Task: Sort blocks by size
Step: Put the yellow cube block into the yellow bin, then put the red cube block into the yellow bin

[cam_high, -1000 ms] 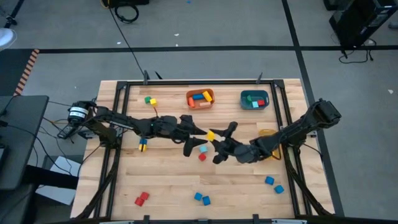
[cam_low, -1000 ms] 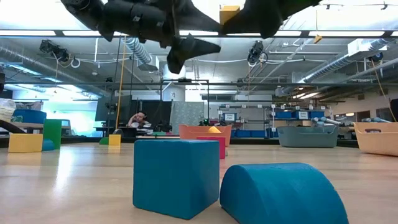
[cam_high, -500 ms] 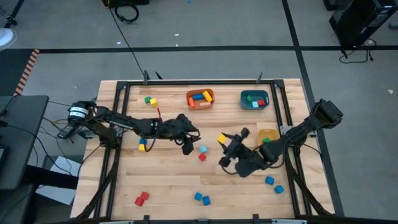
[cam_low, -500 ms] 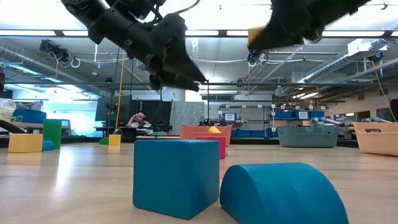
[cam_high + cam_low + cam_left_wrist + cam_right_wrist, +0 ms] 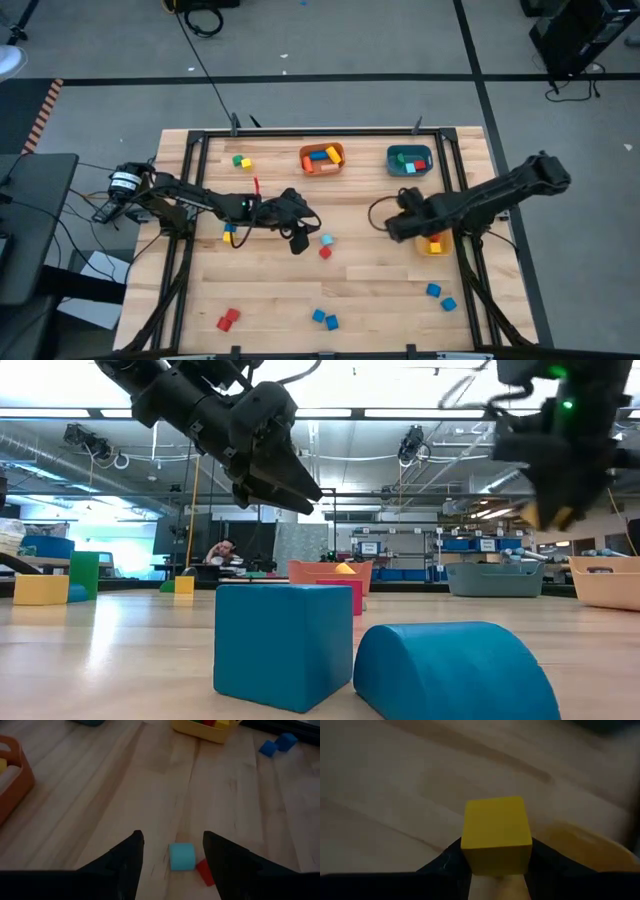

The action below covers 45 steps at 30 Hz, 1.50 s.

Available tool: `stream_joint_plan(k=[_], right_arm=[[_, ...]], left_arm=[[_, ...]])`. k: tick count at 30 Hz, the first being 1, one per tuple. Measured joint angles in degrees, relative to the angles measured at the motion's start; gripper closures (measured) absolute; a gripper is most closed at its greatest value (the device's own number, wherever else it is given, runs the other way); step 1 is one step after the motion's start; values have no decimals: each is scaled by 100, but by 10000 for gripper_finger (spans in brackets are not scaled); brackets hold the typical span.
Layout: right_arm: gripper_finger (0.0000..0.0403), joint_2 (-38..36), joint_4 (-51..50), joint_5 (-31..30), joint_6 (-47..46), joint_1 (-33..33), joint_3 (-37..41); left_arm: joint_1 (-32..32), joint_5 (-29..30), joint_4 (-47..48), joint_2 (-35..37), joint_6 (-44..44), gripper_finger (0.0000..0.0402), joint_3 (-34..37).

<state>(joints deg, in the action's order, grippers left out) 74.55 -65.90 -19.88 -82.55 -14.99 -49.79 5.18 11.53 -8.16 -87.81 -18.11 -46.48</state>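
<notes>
The right gripper [image 5: 495, 870], jaws clenched on the yellow cube [image 5: 496, 834], has swung to the yellow bin [image 5: 437, 246]; the left gripper [image 5: 171, 851], released, hovers over the light-blue cube [image 5: 181, 856]

The table [image 5: 270, 290] is pale wood with a black frame; both arms are dark. A yellow cube [image 5: 496, 834] sits between the right gripper's [image 5: 496, 862] dark fingers. Between the left gripper's [image 5: 170, 851] fingers show a light blue block [image 5: 181, 856] and a red block [image 5: 204, 871]. An orange bin [image 5: 321, 158], a teal bin [image 5: 408, 160] and a yellow bin [image 5: 433, 243] sit on the table
</notes>
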Motion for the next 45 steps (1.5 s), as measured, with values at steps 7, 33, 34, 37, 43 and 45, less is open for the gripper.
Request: stream_joint_plan(k=[7,33,34,37,43,45], right_arm=[[252,-322,-201,1179,-197,132,725],[200,-821,-251,847,-325,-221,637],[202,-838,-258,612,-348,-330,476],[213,-784,-98,-269,-329,-766,38],[239,-268,1408,-1796,319,-1561,-366],[245,16,2199,-2135,735,-1724,-375]], left_arm=[[145,15,-9,0,2,188,0],[306,270,-20,84,97,188,-2],[360,430,11,107,100,188,-2],[588,1009,25,189,149,188,20],[1083,1611,70,536,159,188,334],[1182,1626,9,751,161,188,473]])
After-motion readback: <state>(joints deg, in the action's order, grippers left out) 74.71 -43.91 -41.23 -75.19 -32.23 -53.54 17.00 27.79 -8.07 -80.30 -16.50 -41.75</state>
